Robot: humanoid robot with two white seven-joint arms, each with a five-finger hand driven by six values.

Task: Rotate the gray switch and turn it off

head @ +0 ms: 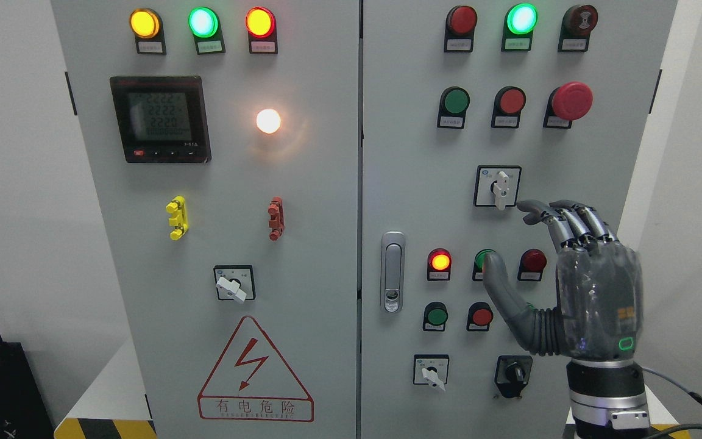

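A gray-white rotary switch (500,189) sits in a black-framed square plate on the right cabinet door, its handle pointing nearly straight down. My right hand (511,233) is raised in front of the door, just right of and below the switch. Its fingers are partly curled and hold nothing. The index fingertip (524,205) is a short way from the plate's lower right corner and does not touch the handle. The thumb (492,263) covers part of a green lamp. My left arm is out of view.
Similar gray switches sit at the lower left door (233,285) and the lower right door (431,373), beside a black knob (512,372). A red mushroom button (571,100), lit lamps, push buttons and a door handle (392,271) surround the hand.
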